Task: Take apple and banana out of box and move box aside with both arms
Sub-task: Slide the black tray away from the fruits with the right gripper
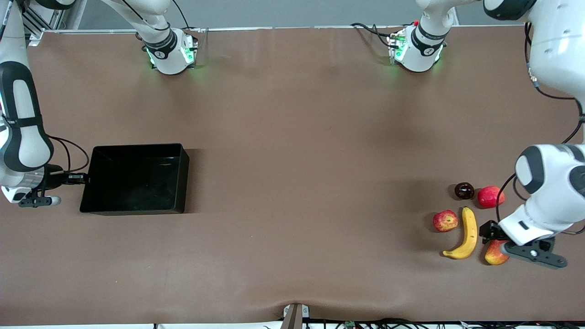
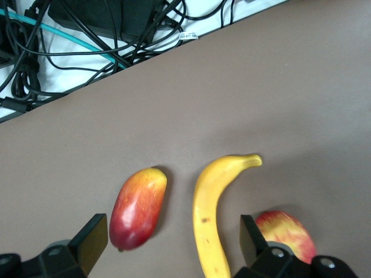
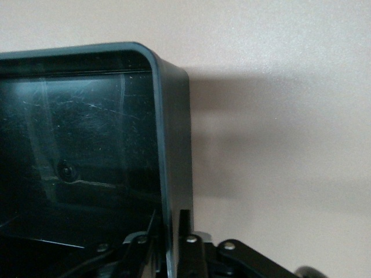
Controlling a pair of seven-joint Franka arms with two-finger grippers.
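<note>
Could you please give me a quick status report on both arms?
Right gripper shut on box wall. Left gripper open, well above banana, mango and apple beside it. Nothing blocking.

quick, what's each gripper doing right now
Left gripper: open, fingers well above the mango and banana, holding nothing.
Right gripper: shut on the wall of the black box.

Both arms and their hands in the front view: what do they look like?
Both arms have glossy white shells with black joint bands; loose black cables trail beside each forearm. The bases glow green. The left hand and right hand are black, with flat rectangular fingers seen in the left wrist view.
</note>
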